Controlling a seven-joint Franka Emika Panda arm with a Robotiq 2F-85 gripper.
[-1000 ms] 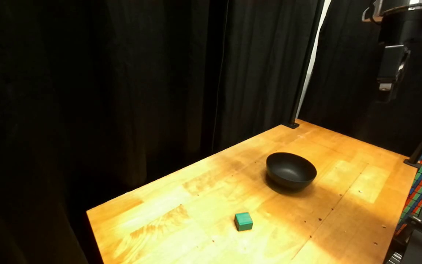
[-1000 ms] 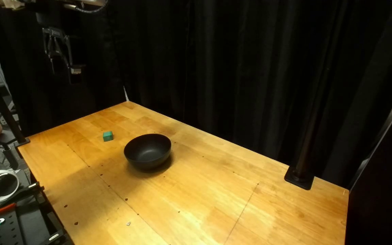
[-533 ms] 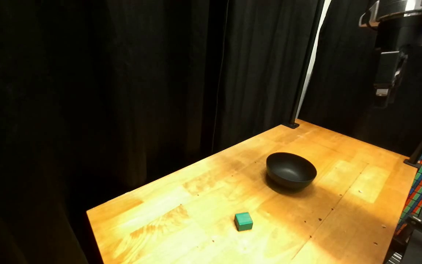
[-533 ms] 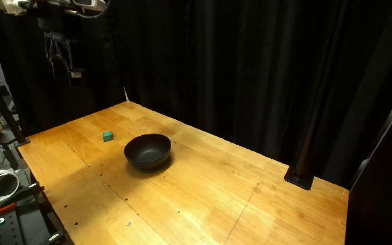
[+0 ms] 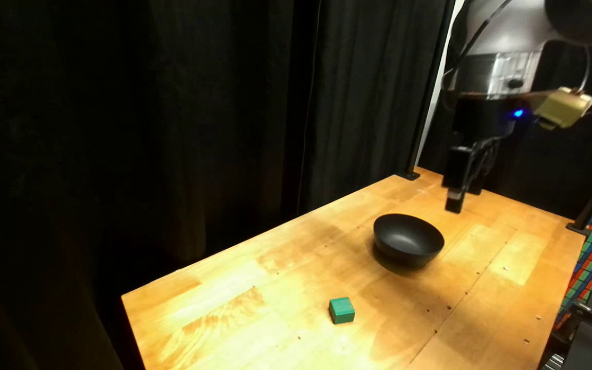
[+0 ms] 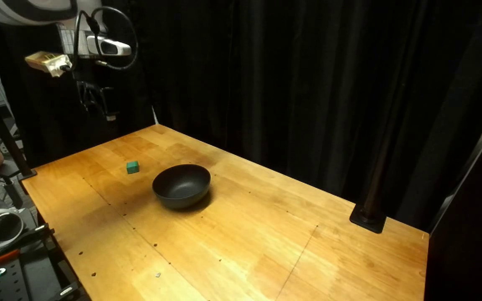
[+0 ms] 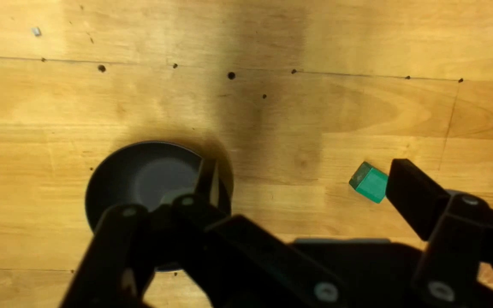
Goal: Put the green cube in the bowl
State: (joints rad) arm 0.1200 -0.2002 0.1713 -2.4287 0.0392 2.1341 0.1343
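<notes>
on the table (image 5: 291, 288), green cube (image 5: 342, 311) and bowl (image 5: 408, 240) sit apart.

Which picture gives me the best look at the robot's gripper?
The wrist view: the gripper looms large there, its fingers plainly apart. Both exterior views show it smaller and dark, harder to make out.

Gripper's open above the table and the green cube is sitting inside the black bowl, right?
One error: the green cube sits on the wooden table, apart from the black bowl, as the wrist view shows. The gripper is open above the table, as you said.
</notes>
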